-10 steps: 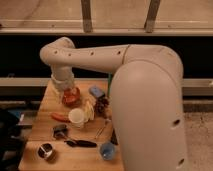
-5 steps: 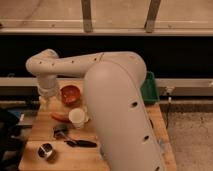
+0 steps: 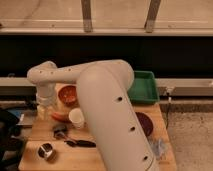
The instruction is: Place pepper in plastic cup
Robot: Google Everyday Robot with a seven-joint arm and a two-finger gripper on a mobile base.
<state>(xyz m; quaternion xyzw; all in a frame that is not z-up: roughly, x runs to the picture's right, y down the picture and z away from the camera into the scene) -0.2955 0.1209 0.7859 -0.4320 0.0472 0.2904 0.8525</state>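
The pepper, slim and red-orange, lies on the wooden table just left of a cream-white cup. My gripper hangs from the white arm's wrist over the table's left edge, close to the pepper's left end. It is open and holds nothing. The big white arm sweeps from the lower right up to an elbow at the left and covers the table's middle. The plastic cup is hidden behind it.
An orange bowl sits behind the pepper. A shiny metal tin and a black-handled utensil lie near the front edge. A green bin stands at the back right, a dark red bowl in front of it.
The arm has swung left across the table and the gripper has come down beside the pepper at the left edge. The arm now covers the spot where the light-blue cup showed.
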